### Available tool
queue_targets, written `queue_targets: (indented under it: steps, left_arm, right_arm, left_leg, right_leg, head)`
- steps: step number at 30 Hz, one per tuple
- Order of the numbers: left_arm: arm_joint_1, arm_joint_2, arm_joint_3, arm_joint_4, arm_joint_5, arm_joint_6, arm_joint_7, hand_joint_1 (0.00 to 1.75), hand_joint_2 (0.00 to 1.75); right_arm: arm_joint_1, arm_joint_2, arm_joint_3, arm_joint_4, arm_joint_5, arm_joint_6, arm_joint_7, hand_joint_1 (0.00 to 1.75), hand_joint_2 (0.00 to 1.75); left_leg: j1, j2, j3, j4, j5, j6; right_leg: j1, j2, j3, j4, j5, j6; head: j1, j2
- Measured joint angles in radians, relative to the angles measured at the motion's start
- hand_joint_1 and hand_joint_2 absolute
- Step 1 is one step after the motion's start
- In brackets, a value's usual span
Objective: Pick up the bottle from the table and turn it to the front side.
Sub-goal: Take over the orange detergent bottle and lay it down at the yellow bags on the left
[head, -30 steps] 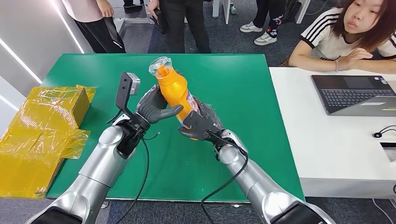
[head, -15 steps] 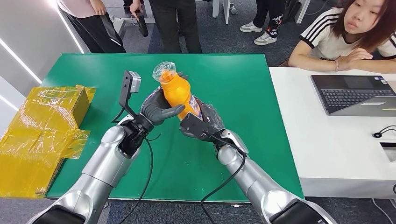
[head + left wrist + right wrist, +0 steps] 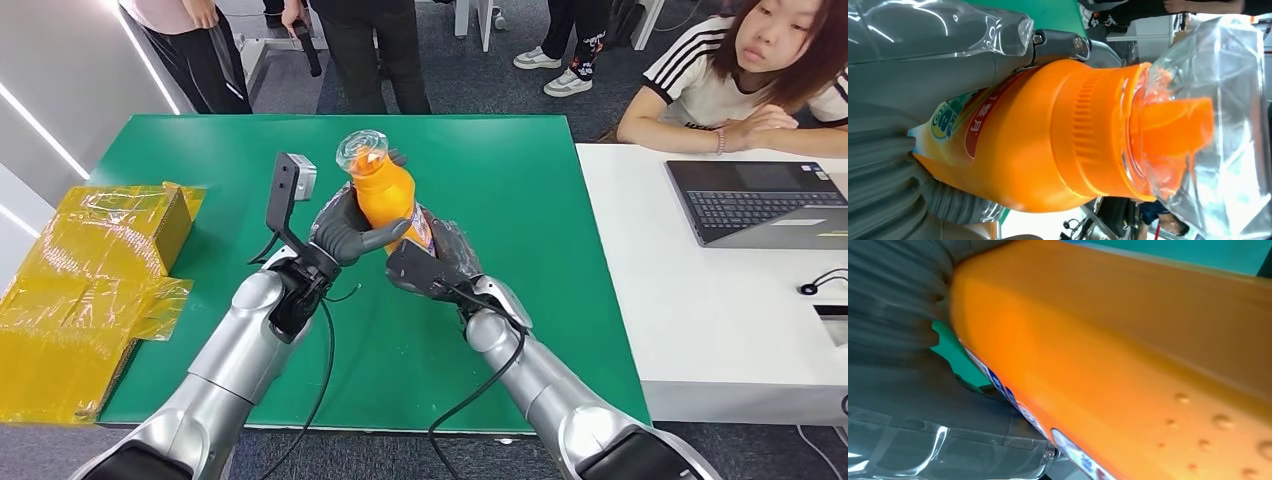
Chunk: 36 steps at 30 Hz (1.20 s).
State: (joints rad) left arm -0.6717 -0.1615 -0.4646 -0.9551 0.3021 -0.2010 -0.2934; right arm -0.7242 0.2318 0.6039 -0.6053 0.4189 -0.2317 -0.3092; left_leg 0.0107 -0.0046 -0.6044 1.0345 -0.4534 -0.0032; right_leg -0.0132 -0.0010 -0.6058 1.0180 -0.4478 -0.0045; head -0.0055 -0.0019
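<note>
A green table (image 3: 520,300) fills the middle of the head view, over a dark grey floor (image 3: 470,80). At 3 o'clock a white table (image 3: 700,330) adjoins it, bearing an open laptop (image 3: 765,200) where a seated person (image 3: 745,75) leans. At 9 o'clock lie yellow wrapped boxes (image 3: 85,290). At 12 o'clock people (image 3: 370,50) stand. A pale wall (image 3: 50,90) with lit strips runs from 10 to 11 o'clock.

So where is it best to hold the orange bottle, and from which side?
Grip the orange bottle around its wide smooth body, below the ribbed shoulder, coming from the sides as the left hand and right hand do now. The clear-wrapped cap looks slippery and narrow.
</note>
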Motion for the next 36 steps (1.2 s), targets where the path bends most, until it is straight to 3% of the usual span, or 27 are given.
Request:
queue_targets:
  steps: [5, 9, 10, 12, 17, 29, 33, 36]
  left_arm:
    - [0.0, -0.006, -0.003, -0.004, -0.01, 0.01, -0.002, 0.21, 1.75]
    - [0.001, -0.007, -0.003, -0.004, -0.017, 0.015, -0.004, 1.56, 1.75]
    - [0.001, -0.007, -0.004, -0.005, -0.025, 0.023, -0.007, 1.64, 1.75]
    - [0.003, -0.008, -0.008, -0.01, -0.052, 0.049, -0.015, 1.75, 1.75]
    - [0.006, -0.009, -0.014, -0.018, -0.076, 0.09, -0.021, 1.75, 1.75]
    - [0.016, 0.001, -0.012, -0.018, -0.031, 0.093, -0.011, 1.75, 1.75]
    - [0.019, 0.002, -0.011, -0.018, -0.026, 0.093, -0.011, 1.75, 1.75]
    - [0.021, 0.003, -0.01, -0.02, -0.025, 0.094, -0.016, 1.75, 1.75]
  right_arm:
    - [0.0, 0.0, -0.001, 0.0, 0.0, 0.0, 0.003, 1.75, 1.75]
    - [-0.001, 0.0, -0.001, 0.0, 0.0, -0.001, 0.004, 1.75, 1.75]
    - [-0.001, 0.0, -0.001, 0.0, 0.001, 0.0, 0.004, 1.75, 1.75]
    - [-0.001, 0.0, -0.001, -0.002, 0.002, 0.002, 0.004, 1.75, 1.75]
    - [-0.001, 0.004, -0.001, -0.003, 0.005, 0.011, 0.005, 1.74, 1.75]
    - [-0.002, 0.011, -0.001, -0.01, 0.008, 0.041, 0.015, 1.7, 1.75]
    - [-0.003, 0.012, 0.0, -0.01, -0.002, 0.047, 0.008, 0.0, 1.75]
    - [-0.003, 0.013, 0.0, -0.01, -0.018, 0.056, 0.0, 0.0, 1.75]
  left_leg:
    - [0.0, 0.0, 0.0, 0.0, 0.0, 0.0]
    - [0.0, 0.0, 0.0, 0.0, 0.0, 0.0]
    - [0.0, 0.0, 0.0, 0.0, 0.0, 0.0]
    - [0.0, 0.0, 0.0, 0.0, 0.0, 0.0]
    - [0.0, 0.0, 0.0, 0.0, 0.0, 0.0]
    - [0.0, 0.0, 0.0, 0.0, 0.0, 0.0]
    - [0.0, 0.0, 0.0, 0.0, 0.0, 0.0]
    - [0.0, 0.0, 0.0, 0.0, 0.0, 0.0]
  right_leg:
    - [0.0, 0.0, 0.0, 0.0, 0.0, 0.0]
    - [0.0, 0.0, 0.0, 0.0, 0.0, 0.0]
    - [0.0, 0.0, 0.0, 0.0, 0.0, 0.0]
    - [0.0, 0.0, 0.0, 0.0, 0.0, 0.0]
    - [0.0, 0.0, 0.0, 0.0, 0.0, 0.0]
    - [0.0, 0.0, 0.0, 0.0, 0.0, 0.0]
    - [0.0, 0.0, 0.0, 0.0, 0.0, 0.0]
    - [0.0, 0.0, 0.0, 0.0, 0.0, 0.0]
  head:
    - [0.0, 0.0]
    - [0.0, 0.0]
    - [0.0, 0.0]
    - [0.0, 0.0]
    - [0.0, 0.0]
    - [0.0, 0.0]
    - [0.0, 0.0]
    - [0.0, 0.0]
